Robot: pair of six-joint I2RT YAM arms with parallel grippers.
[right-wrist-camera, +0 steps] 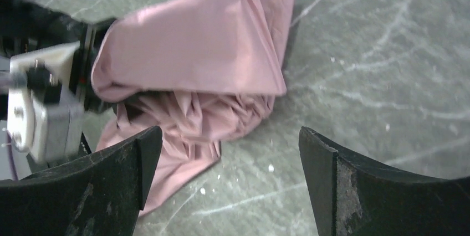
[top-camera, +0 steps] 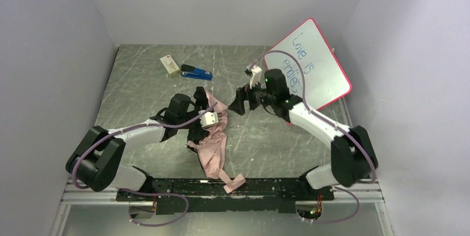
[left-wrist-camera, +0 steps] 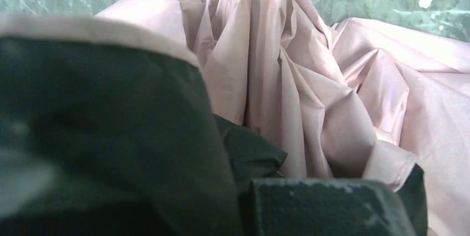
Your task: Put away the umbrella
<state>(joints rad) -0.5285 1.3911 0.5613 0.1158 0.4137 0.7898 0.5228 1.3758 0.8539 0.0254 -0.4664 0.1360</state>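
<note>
The umbrella lies collapsed and crumpled on the table between the arms, pale pink fabric up and black folds showing at its far end. A pink strip of it reaches the near rail. My left gripper sits buried in the bundle. In the left wrist view black fabric fills the left side, wedged against one finger, with pink folds beyond. My right gripper hovers just right of the umbrella's far end, wide open over bare table. The pink cloth is ahead and left of its fingers.
A pink-framed whiteboard leans at the back right, close behind the right arm. A blue stapler and a small pale box lie at the back, beyond the umbrella. Grey walls close in both sides, and a black rail runs along the near edge.
</note>
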